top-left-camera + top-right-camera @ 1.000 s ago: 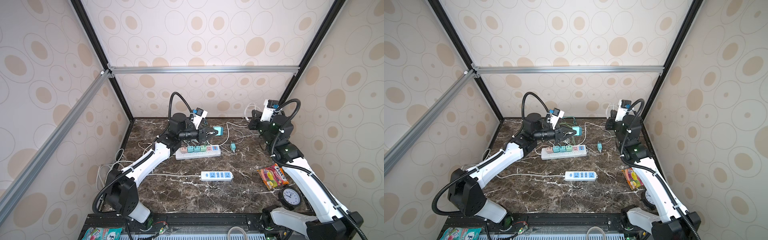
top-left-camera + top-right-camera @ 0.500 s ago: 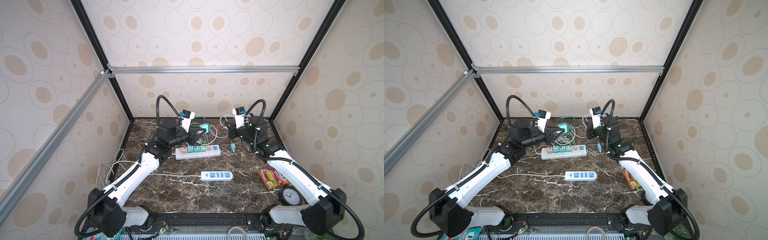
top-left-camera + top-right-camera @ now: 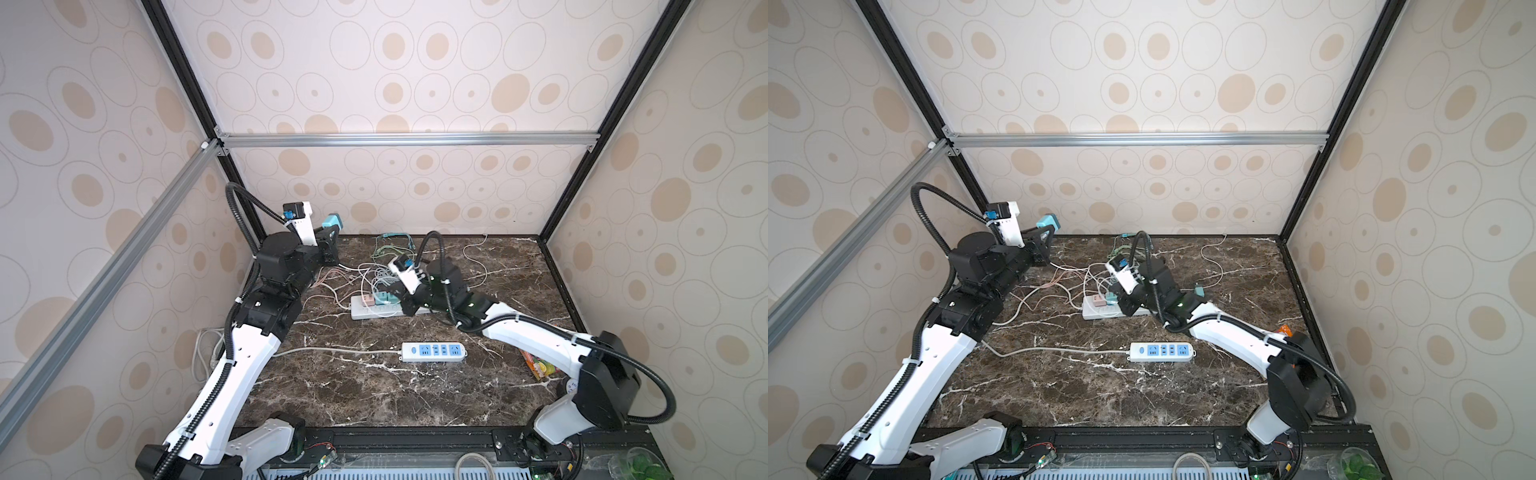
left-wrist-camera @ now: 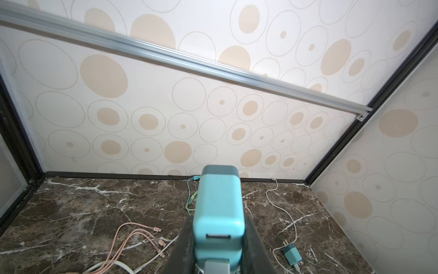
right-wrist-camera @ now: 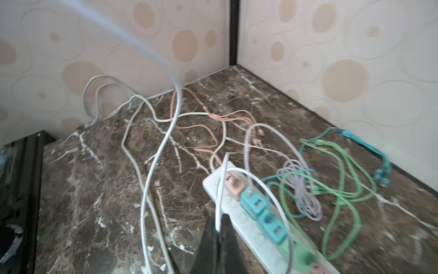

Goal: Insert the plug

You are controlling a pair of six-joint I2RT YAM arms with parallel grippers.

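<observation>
The plug is a teal block charger with a USB slot on its end. My left gripper is shut on it, with a dark finger on each side. In both top views it is held high near the back left corner. My right gripper is shut on a thin white cable. It hangs well above the middle of a white power strip that carries pink, teal and green adapters. In both top views this gripper sits mid-table over that strip.
A second white strip with blue sockets lies nearer the front. Green cables, pink cables and white ones tangle behind the strips. A small teal charger lies loose on the table. A snack packet sits at the right edge.
My left arm drew back and left, raising the plug toward the back left corner. My right arm swung from the back right to the middle, over the strip.
</observation>
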